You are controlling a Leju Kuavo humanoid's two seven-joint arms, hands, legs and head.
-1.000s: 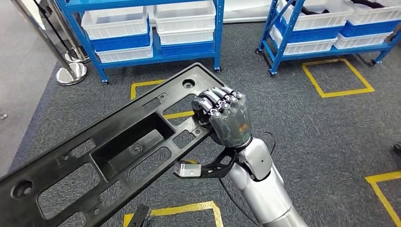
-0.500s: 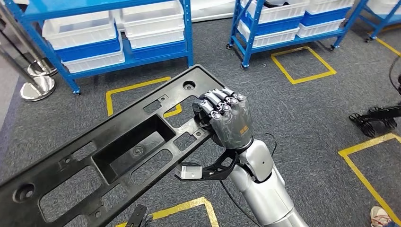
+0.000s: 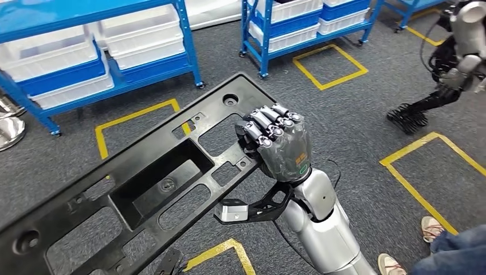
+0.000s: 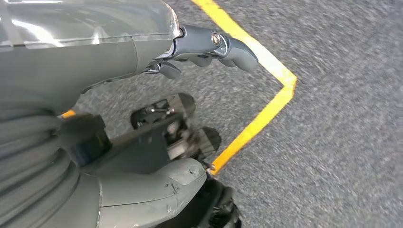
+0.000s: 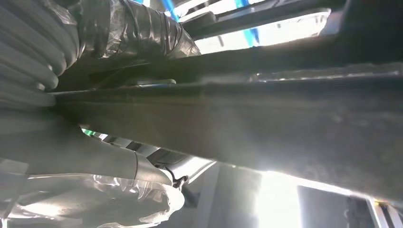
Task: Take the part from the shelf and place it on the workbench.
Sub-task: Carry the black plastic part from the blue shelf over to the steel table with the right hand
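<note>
Camera has swung rightward; right robot hand (image 3: 279,146) stays clamped on one black part (image 3: 137,183); left robot hand (image 4: 142,118) unclear.

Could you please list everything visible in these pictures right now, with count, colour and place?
part: one, black, long flat panel with cut-outs, carried across the middle of the head view.
shelves: three, blue frames, standing on the floor at the back.
bins: several, white and blue, on the shelves.
floor markings: several, yellow outlines on the grey carpet.
stanchion bases: two, shiny metal, far left edge.
other robot: one, silver and black, upper right corner.
person's shoes: two, light, with a blue trouser leg, lower right.
right hand: one, grey, fingers curled over the part's edge.
left hand: one, grey, above the carpet in the left wrist view.
</note>
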